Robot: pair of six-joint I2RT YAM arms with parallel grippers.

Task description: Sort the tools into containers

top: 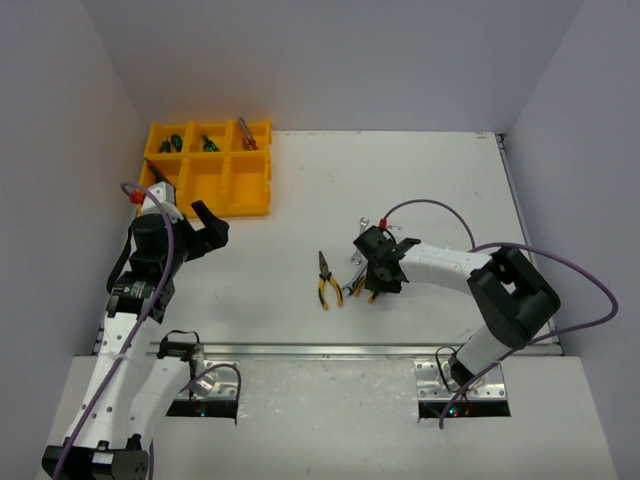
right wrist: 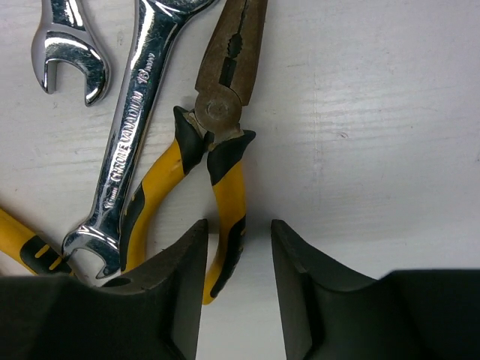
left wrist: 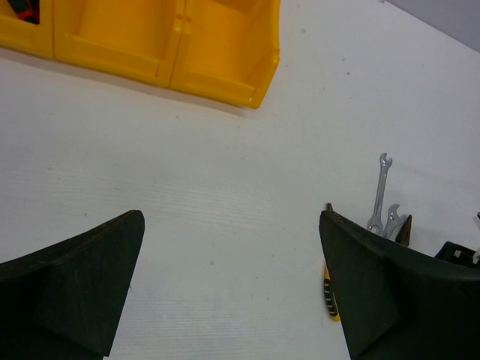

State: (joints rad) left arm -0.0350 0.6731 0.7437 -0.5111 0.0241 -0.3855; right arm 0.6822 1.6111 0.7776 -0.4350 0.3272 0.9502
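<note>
1. Fingers (right wrist: 176,285) of the right gripper (right wrist: 238,232) stand part-way apart, astride one handle of the pliers (right wrist: 221,112). One pad is about touching the handle and a gap shows at the other, so nothing is clamped yet.
2. Left gripper (left wrist: 232,300) is spread wide and empty, over bare table (left wrist: 225,187) just off the tray (left wrist: 225,75).
3. Pliers lie flat near the middle of the table, well apart from the tray. They sit in a small cluster with a long wrench (right wrist: 139,97) and a small wrench (right wrist: 67,52).
4. Step in hand, as I judge it, is to grasp the pliers. Squeeze square across that single handle, with the pads low enough to catch its full thickness. With only one handle held, the other may swing open on the lift.
5. Long wrench rests against the free handle, so lift straight up and slowly to avoid dragging it along.
6. A hold nearer the pivot would, I think, hang more level than one at the handle's end.
7. Long axis runs up the wrist view, in line with the slot between the fingers. The nose points to the top edge, away from the gripper, and the slightly splayed handles point toward it.
8. In the top view the gripper hides most of the pliers, so I cannot tell their heading on the table.
</note>
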